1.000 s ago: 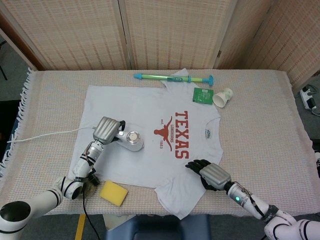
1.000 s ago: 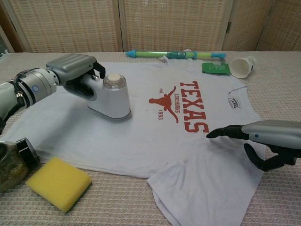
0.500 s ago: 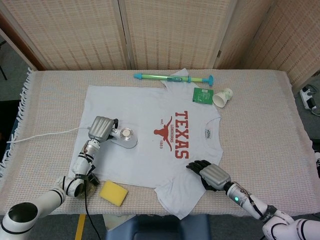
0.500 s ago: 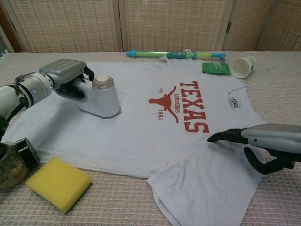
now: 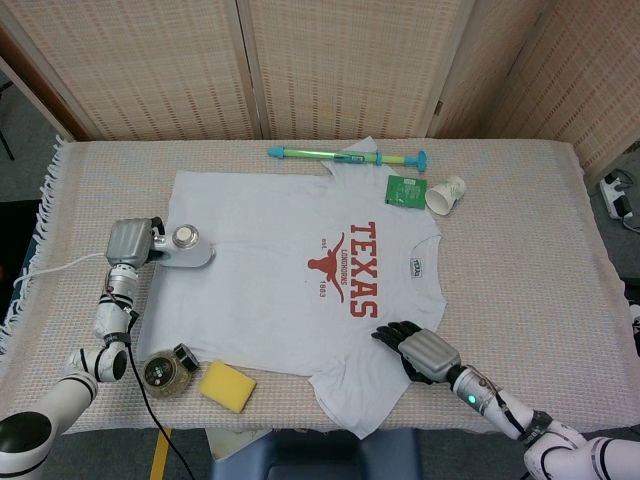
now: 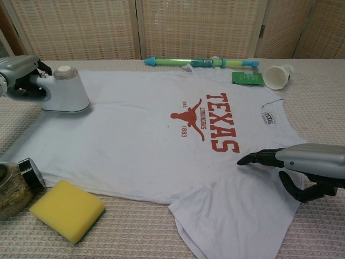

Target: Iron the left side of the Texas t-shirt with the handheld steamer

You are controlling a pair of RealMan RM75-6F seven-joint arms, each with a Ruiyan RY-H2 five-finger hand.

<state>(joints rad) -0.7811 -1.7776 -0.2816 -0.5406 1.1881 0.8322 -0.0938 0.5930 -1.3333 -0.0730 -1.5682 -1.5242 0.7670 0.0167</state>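
Head view shows the bench (image 5: 520, 210) under its woven cloth, with the Texas t-shirt (image 5: 290, 230) spread flat and face up across the middle, so the fabric lies ready for a pass. The shirt's long axis runs across the bench, hem toward my left hand's side, collar toward my right; the lettering reads sideways from where I sit.

My right hand (image 5: 418, 350) rests with fingers spread on the cloth near the sleeve nearest me, gripping nothing; I judge it pins the shirt so it cannot drag.

My left hand (image 5: 128, 242) wraps the handle of the handheld steamer (image 5: 186, 248), which sits at the shirt's hem edge, its flat plate down on the fabric. The steamer's long axis lies across the bench, handle pointing outward toward my left, nose toward the print, its cord trailing off the bench edge.

The yellow sponge (image 6: 66, 209) and a small jar (image 5: 167, 371) lie near me, off the shirt, well away from the steamer.
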